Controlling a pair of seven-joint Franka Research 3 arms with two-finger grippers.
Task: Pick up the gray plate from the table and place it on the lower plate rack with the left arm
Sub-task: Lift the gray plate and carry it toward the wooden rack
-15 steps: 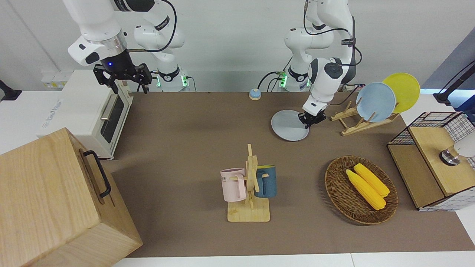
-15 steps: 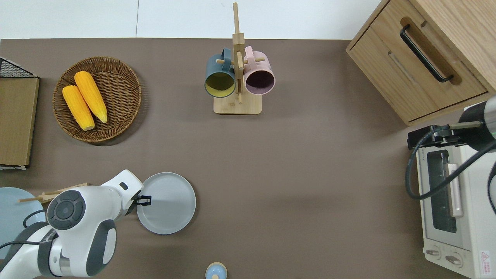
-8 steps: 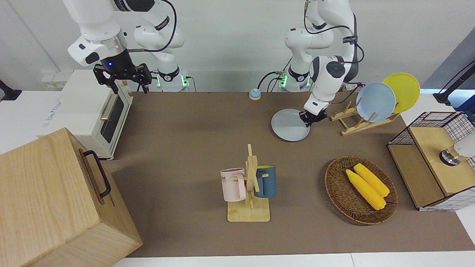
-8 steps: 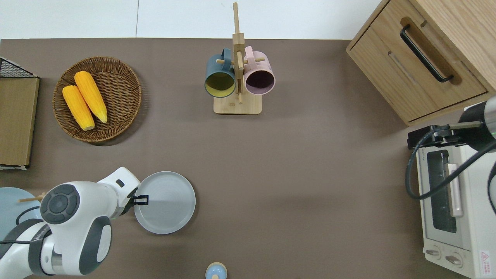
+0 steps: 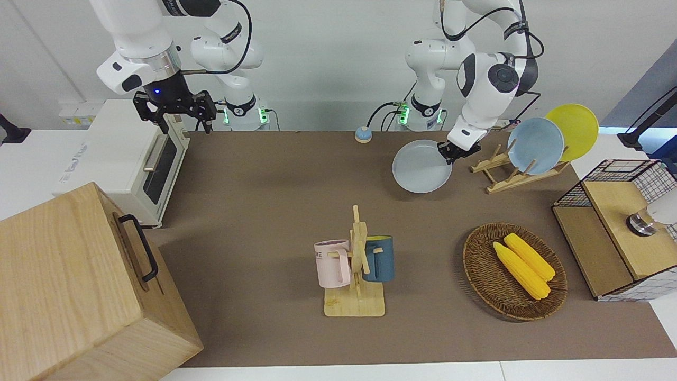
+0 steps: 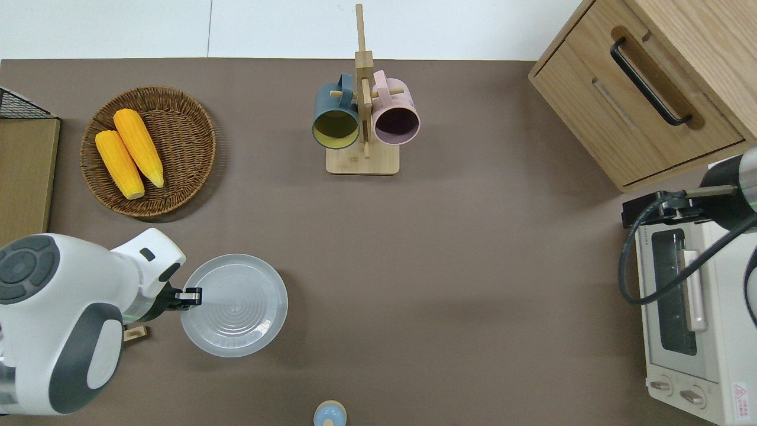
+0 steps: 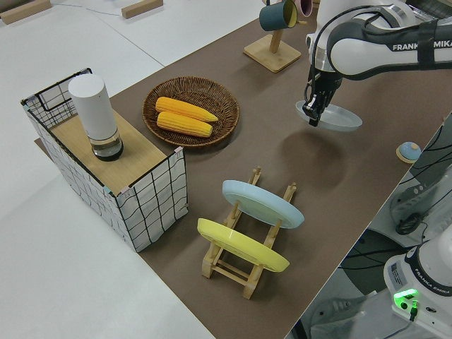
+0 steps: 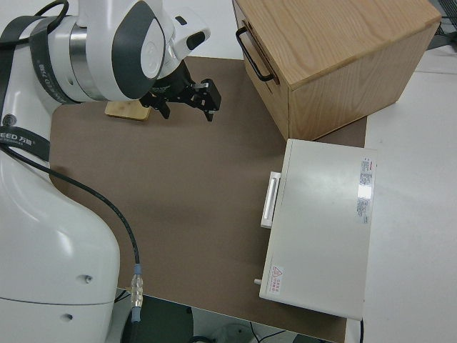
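While the front view shows the gray plate [image 5: 422, 166] lifted clear of the bench [image 5: 275, 180], its shadow on the brown top below, the left gripper [image 5: 449, 152] pinches the rim at the edge toward the rack [image 5: 505, 172], where a blue plate [image 5: 535, 145] and a yellow plate [image 5: 574, 131] already lean in the upper slots; the right arm is parked. To do this step well, I judge the plate should be tipped on edge to match the slant of those plates and lowered between the free lower pegs without knocking the blue one. From overhead, the plate [image 6: 234, 305] hangs over bare bench toward the left arm's end, the gripper [image 6: 190, 297] closed on its rim, but the arm hides nearly all of the rack, so the target slot cannot be read there. From the left side, the rack [image 7: 248, 247] shows fully: free pegs stand at its low end next to the blue plate [image 7: 263, 203], and the gray plate [image 7: 332, 116] is held almost level, well apart from it. From the right side, only the parked right gripper [image 8: 193, 96] shows, fingers spread.
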